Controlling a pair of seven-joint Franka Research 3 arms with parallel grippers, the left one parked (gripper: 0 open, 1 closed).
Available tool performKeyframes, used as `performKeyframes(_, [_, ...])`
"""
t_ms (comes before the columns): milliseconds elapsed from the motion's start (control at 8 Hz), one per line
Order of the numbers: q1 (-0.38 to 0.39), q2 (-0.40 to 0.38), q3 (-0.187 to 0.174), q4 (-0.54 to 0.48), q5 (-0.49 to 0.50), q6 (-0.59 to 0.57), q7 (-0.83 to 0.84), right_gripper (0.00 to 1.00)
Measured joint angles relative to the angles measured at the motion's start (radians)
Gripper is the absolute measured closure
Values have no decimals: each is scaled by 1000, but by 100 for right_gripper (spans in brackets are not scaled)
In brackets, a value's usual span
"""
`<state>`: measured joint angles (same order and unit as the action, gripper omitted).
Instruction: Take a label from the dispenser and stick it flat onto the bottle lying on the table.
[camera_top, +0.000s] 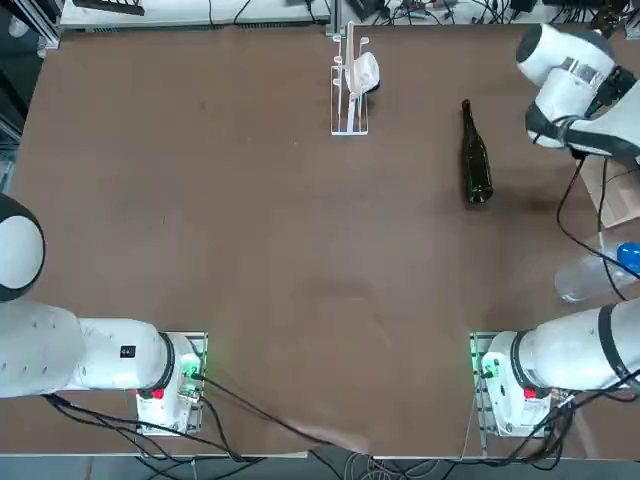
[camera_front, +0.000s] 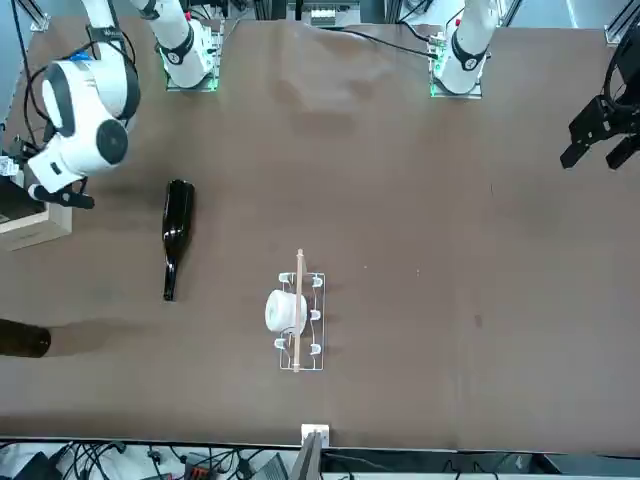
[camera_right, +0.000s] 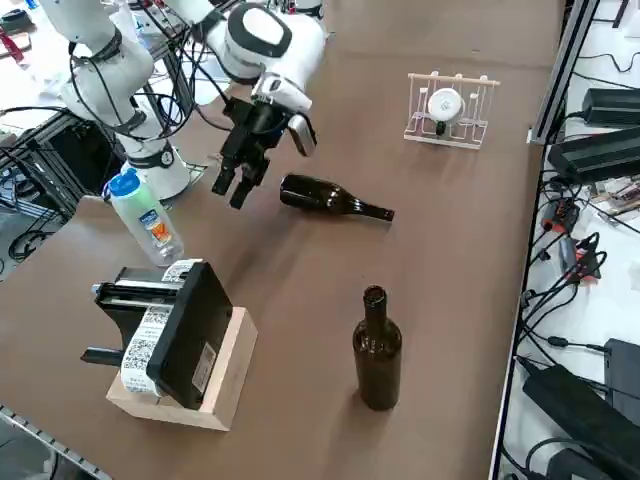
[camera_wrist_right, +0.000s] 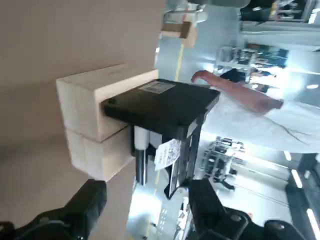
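Observation:
The dark glass bottle (camera_top: 476, 160) lies on its side on the brown table, right of centre, also seen as the bottle (camera_right: 325, 197) with its neck pointing away from the arm. A black label dispenser (camera_right: 185, 335) sits on a wooden block at the table's right edge, and a strip of white printed labels (camera_right: 150, 335) curls from it. One label (camera_wrist_right: 167, 152) hangs from its mouth in the wrist view. My right gripper (camera_right: 238, 185) hovers above the table between the lying bottle and the dispenser. The gripper (camera_wrist_right: 147, 210) is open and holds nothing.
A clear wire rack with a white roll (camera_top: 352, 85) stands at the far middle of the table. A second dark bottle (camera_right: 377, 350) stands upright near the dispenser. A clear plastic bottle with a blue cap (camera_right: 145, 215) stands beside the gripper. A person's arm (camera_wrist_right: 240, 95) shows beyond the table.

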<state>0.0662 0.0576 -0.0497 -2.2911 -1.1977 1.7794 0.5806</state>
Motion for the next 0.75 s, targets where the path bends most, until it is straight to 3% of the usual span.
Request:
performKeyframes(375, [-61, 97, -10, -19, -188, 2, 146, 5])
performKeyframes(750, [-124, 123, -13, -22, -262, 6, 159, 12])
